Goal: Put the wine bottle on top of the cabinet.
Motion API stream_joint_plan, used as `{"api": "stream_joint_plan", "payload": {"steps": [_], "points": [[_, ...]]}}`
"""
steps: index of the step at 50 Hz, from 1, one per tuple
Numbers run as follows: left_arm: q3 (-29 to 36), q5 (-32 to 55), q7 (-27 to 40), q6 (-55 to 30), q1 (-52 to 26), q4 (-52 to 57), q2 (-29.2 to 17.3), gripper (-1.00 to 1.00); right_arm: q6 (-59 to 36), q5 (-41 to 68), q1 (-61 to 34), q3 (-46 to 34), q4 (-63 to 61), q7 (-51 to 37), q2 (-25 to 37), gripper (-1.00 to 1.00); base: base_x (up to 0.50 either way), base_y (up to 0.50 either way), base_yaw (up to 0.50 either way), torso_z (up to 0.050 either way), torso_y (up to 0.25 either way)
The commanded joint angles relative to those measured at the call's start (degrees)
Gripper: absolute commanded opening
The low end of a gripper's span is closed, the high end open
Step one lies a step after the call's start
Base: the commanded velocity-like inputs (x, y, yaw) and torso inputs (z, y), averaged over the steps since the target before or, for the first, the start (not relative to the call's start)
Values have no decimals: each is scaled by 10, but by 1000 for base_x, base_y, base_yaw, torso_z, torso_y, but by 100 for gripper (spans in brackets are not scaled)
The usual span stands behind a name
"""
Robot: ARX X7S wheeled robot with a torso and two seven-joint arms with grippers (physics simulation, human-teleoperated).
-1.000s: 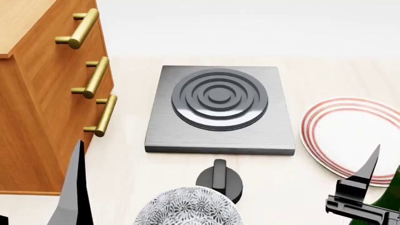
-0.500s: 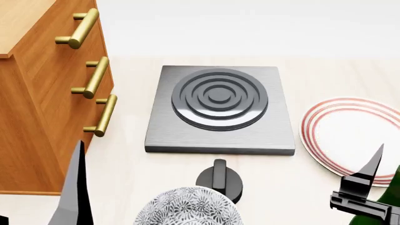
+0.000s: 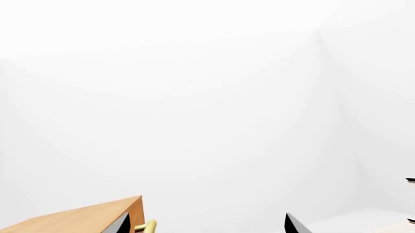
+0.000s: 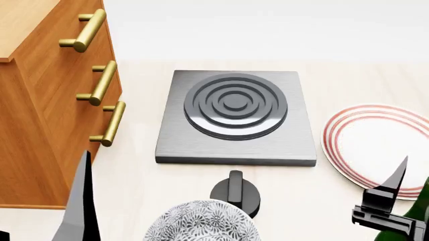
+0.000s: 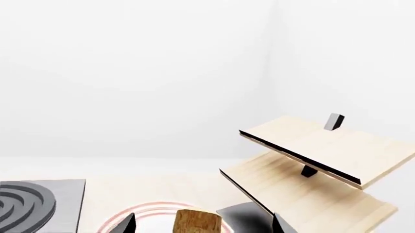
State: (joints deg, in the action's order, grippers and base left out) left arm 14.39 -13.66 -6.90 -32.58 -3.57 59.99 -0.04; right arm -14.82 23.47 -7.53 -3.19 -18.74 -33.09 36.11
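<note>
Only the right gripper (image 4: 395, 206) has moved since half a second ago, edging slightly left at the head view's bottom corner; everything else sits as it did. A sliver of the wine bottle (image 4: 421, 221) shows green behind it, on the table (image 4: 348, 80) beside the striped plate (image 4: 375, 143). In the right wrist view the cork (image 5: 194, 222) stands between two dark fingertips (image 5: 124, 224) with clear gaps either side, so the jaws stand wide, not yet gripping. I'd centre them and close low enough for a firm hold before lifting. The left gripper (image 4: 80, 201) hangs idle; its jaws look parted. Farther off, the cabinet (image 4: 47, 100) waits at left past the hob (image 4: 236, 118). Only the right wrist view shows the slanted rack (image 5: 311, 165).
</note>
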Motion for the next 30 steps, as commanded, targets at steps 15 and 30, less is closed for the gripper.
{"api": "stream_joint_plan", "payload": {"steps": [15,30], "points": [[0,-1,0,1,1,0,0,100,9,-3,3,-1,5,4,0,-100,0,0,0,0,0],[1,-2,1,-1,0,0,0,100,-4,9,-6,11,-23,-1,9,-100,0,0,-1,0,0]]}}
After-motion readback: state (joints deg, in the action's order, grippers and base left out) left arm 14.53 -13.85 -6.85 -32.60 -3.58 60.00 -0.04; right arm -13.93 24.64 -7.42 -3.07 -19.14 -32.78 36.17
